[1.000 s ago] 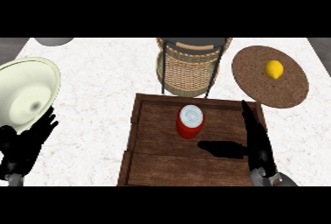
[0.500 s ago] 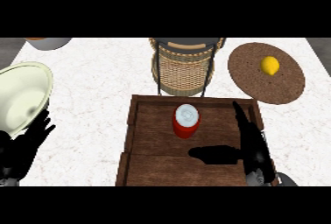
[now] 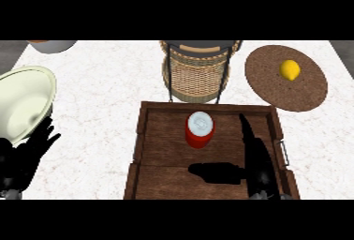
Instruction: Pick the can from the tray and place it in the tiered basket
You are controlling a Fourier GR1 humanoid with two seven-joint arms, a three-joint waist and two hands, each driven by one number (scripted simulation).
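R hand (image 3: 257, 159): matte black all over, long slim fingers tapering to narrow tips, no markings or screws visible. Bit of grey at its base, at the view's lower edge. L hand (image 3: 24, 157): also black, fingers slim w/ pointed tips, small grey patch at wrist by the lower edge.

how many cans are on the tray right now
1. One red can stands upright near the middle of the wooden tray, just left of the right hand. No other shows.
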